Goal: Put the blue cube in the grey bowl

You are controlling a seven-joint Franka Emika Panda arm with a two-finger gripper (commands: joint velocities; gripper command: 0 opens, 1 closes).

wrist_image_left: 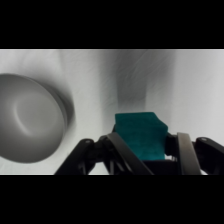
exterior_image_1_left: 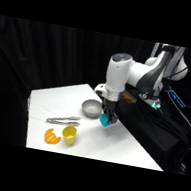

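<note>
The hand (exterior_image_1_left: pixel 107 120) grips the blue cube (wrist_image_left: pixel 141 135), lifted just beside the grey bowl (exterior_image_1_left: pixel 92 107); what's left is carrying it over and letting go.

backdrop: black curtain (exterior_image_1_left: pixel 50 55) hung behind and left of the table | furniture: white table (exterior_image_1_left: pixel 124 149) | far right: dark cables (exterior_image_1_left: pixel 183 106) | light: dim room, tabletop brightly lit

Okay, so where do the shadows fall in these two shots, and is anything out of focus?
Side view: black backdrop, brightly lit white table, a soft dark patch under the blue cube at the hand. Wrist view: a broad grey shadow band runs up the table above the cube; the grey bowl is soft-edged and shaded along its right side; the black linkage at the bottom is fairly sharp.
</note>
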